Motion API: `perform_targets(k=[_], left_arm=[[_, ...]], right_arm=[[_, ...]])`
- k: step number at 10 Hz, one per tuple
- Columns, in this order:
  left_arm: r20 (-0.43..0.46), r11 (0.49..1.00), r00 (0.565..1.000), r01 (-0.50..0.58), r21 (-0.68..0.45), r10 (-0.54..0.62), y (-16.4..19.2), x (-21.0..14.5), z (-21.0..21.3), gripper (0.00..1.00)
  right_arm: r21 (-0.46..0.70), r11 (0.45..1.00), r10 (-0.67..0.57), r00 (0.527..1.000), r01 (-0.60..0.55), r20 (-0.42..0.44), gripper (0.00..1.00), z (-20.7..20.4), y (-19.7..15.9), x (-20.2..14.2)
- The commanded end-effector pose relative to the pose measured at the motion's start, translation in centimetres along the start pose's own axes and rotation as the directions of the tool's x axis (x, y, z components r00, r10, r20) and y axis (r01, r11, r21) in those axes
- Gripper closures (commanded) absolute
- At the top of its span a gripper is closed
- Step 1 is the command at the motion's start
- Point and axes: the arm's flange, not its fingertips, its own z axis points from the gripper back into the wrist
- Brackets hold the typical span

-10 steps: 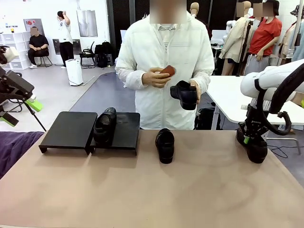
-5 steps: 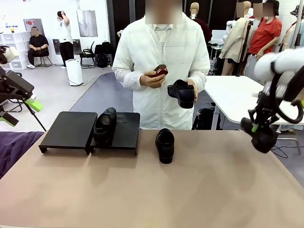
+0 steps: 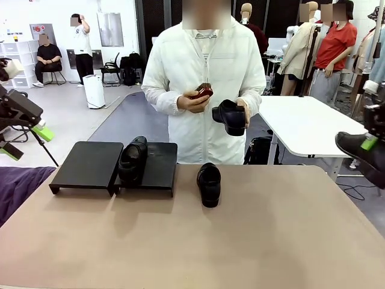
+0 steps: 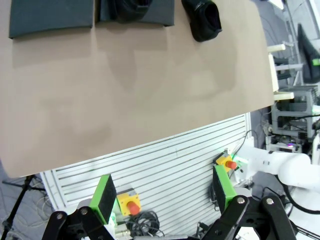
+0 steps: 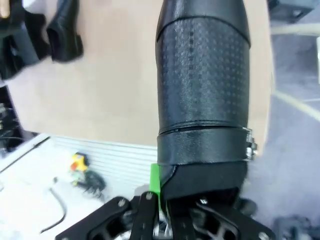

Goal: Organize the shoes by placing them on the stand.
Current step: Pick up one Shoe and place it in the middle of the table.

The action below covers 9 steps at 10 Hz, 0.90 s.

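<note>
Front view. We see the right gripper (image 3: 369,142) at the picture's right edge, clamped on the held shoe (image 3: 354,146). It hangs well clear of the table (image 3: 252,241), and the shoe lies roughly level with one end pointing inward. The left gripper (image 3: 27,142) is poised at the left edge, off the table, with its green pads spread apart and nothing between them.

On the stand (image 3: 84,164) the racked shoe (image 3: 133,158) rests on the inner panel, beside the seam between the two panels. The table shoe (image 3: 209,183) sits just right of the stand, apart from it. Across the table a person holds the fourth shoe (image 3: 230,117) in one hand (image 3: 246,110) at chest height. The other hand (image 3: 191,100) grips a small reddish-brown object (image 3: 203,91).

Left wrist view. We look down past the parted fingers (image 4: 105,194) of the left gripper (image 4: 164,191) to the table edge. The stand (image 4: 50,17), racked shoe (image 4: 134,7) and table shoe (image 4: 202,20) lie along the top.

Right wrist view. The right gripper (image 5: 167,187) is shut on the rear end of the held shoe (image 5: 202,80). The shoe runs straight away from the camera, its textured upper facing us.
</note>
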Motion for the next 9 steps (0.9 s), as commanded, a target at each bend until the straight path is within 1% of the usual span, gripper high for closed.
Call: perform_targets(k=[1, 2, 4, 5, 6, 7, 8, 9], left_arm=[[-0.005, 1.000, 1.000, 0.002, -0.016, -0.002, 0.0, -0.1, 0.2, 0.00], [-0.005, 1.000, 1.000, 0.002, -0.016, -0.002, 0.0, -0.1, 0.2, 0.00], [-0.005, 1.000, 1.000, 0.002, -0.016, -0.002, 0.0, -0.1, 0.2, 0.00], [-0.005, 1.000, 1.000, 0.002, -0.016, -0.002, 0.0, -0.1, 0.2, 0.00], [-0.005, 1.000, 1.000, 0.002, -0.016, -0.002, 0.0, -0.1, 0.2, 0.00], [-0.005, 1.000, 1.000, 0.002, -0.016, -0.002, 0.0, -0.1, 0.2, 0.00], [-0.005, 1.000, 1.000, 0.002, -0.016, -0.002, 0.0, -0.1, 0.2, 0.00], [-0.005, 1.000, 1.000, 0.002, -0.016, -0.002, 0.0, -0.1, 0.2, 0.00]], right_arm=[[0.013, 1.000, -0.027, 0.999, 0.027, 0.035, 1.00, -2.3, -2.4, 0.8], [0.000, 1.000, 0.000, 1.000, 0.000, 0.000, 1.00, 0.0, 0.0, 0.0], [0.000, 1.000, 0.000, 1.000, 0.000, 0.000, 1.00, 0.0, 0.0, 0.0], [0.011, 1.000, -0.022, 1.000, 0.022, -0.005, 1.00, -1.3, -1.4, -0.8], [-0.042, 0.999, 0.007, 1.000, -0.006, 0.007, 1.00, -3.0, 1.3, 0.2], [-0.020, 0.997, 0.073, 0.997, -0.072, 0.030, 1.00, -4.4, 4.7, 0.4], [-0.056, 0.994, 0.095, 0.993, -0.091, 0.076, 1.00, -5.8, 7.9, 0.0], [-0.092, 0.990, 0.116, 0.989, -0.107, 0.088, 1.00, -5.6, 8.4, -0.3]])
